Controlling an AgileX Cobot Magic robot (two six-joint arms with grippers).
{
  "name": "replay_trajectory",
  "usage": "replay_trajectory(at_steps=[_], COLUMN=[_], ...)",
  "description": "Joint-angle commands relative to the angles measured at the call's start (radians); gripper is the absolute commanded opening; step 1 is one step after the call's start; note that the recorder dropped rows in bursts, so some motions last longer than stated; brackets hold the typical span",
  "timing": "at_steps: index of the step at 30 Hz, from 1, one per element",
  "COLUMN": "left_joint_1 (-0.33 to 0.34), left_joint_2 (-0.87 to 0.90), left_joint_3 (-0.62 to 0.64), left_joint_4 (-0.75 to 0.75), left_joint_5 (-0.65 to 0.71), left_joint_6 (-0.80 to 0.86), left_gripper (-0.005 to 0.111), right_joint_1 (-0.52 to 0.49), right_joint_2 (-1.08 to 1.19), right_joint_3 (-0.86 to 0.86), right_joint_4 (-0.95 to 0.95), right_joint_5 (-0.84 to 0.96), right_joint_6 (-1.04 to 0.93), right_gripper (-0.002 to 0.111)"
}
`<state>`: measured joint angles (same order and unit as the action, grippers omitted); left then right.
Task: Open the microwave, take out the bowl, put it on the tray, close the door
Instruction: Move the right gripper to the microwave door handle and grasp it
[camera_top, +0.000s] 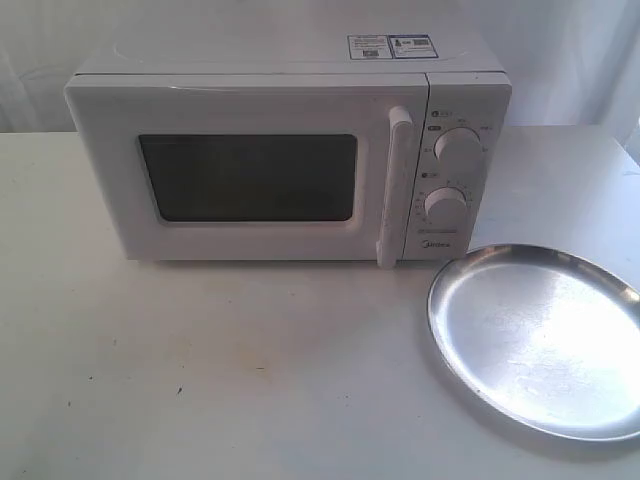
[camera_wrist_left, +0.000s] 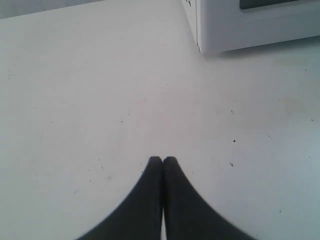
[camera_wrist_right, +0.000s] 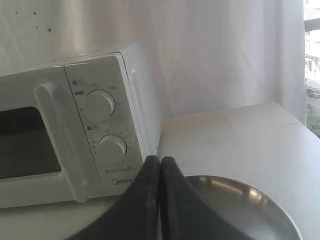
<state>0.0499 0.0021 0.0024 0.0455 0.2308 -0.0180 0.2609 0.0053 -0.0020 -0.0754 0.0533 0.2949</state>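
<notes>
The microwave (camera_top: 290, 150) stood on the white table (camera_top: 200, 370), toward the rear of the surface, with two stickers (camera_top: 390, 47) on its top panel. The door (camera_top: 250, 180) was fully shut, flush with the front face, and its vertical bar handle (camera_top: 395, 190) sat just beside the control panel. The upper dial (camera_top: 458, 150) and lower dial (camera_top: 445, 205) were stacked one above the other on that panel. The dark window (camera_top: 248, 178) showed nothing of the interior, so the bowl could not be located in any view. The tray (camera_top: 540, 340) lay flat on the table in front of the microwave's control-panel end, near its front lower corner but not touching it, and its surface was bare. Neither arm appeared in the exterior view. In the left wrist view, the left gripper (camera_wrist_left: 162, 160) had its two dark fingers pressed together with nothing between them, over bare table, with a lower corner of the microwave (camera_wrist_left: 250, 25) well apart from it. In the right wrist view, the right gripper (camera_wrist_right: 160, 159) likewise had its fingers closed together on nothing, facing the dial end of the microwave (camera_wrist_right: 100, 125), with the tray (camera_wrist_right: 240, 205) just beyond the fingertips. A white curtain (camera_wrist_right: 225, 50) hung behind the table.
</notes>
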Motion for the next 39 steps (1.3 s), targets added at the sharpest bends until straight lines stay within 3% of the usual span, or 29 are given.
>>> replay_trajectory(at_steps=[1,6,11,14,22,26,32,35,39], left_joint_1=[-0.004,-0.004,-0.004,-0.004,-0.004,-0.004,-0.004,-0.004,-0.004], left_joint_2=[-0.002,-0.002,-0.002,-0.002,-0.002,-0.002,-0.002,-0.002,-0.002], left_joint_3=[-0.002,-0.002,-0.002,-0.002,-0.002,-0.002,-0.002,-0.002,-0.002], left_joint_4=[-0.007,-0.007,-0.007,-0.007,-0.007,-0.007,-0.007,-0.007,-0.007], left_joint_5=[0.001,0.001,0.001,0.001,0.001,0.001,0.001,0.001,0.001], left_joint_6=[-0.004,-0.004,-0.004,-0.004,-0.004,-0.004,-0.004,-0.004,-0.004], left_gripper=[0.000,0.000,0.000,0.000,0.000,0.000,0.000,0.000,0.000], right_joint_1=[-0.003,-0.003,-0.003,-0.003,-0.003,-0.003,-0.003,-0.003,-0.003], right_joint_2=[-0.005,-0.005,-0.005,0.034,0.482,0.801,1.195,1.337,1.468], right_joint_3=[0.002,0.002,-0.011,-0.092,-0.382,-0.591,-0.764,-0.781,-0.793], right_joint_4=[-0.010,-0.004,-0.021,0.007,0.015,-0.255,-0.842,-1.082,-1.382], right_joint_5=[-0.070,-0.288,-0.529,-0.520,-0.502,-0.382,-0.409,-0.640,-1.149], right_joint_6=[-0.012,0.050,-0.035,-0.226,-0.187,-0.042,0.400,0.540,0.493], right_gripper=[0.000,0.000,0.000,0.000,0.000,0.000,0.000,0.000,0.000])
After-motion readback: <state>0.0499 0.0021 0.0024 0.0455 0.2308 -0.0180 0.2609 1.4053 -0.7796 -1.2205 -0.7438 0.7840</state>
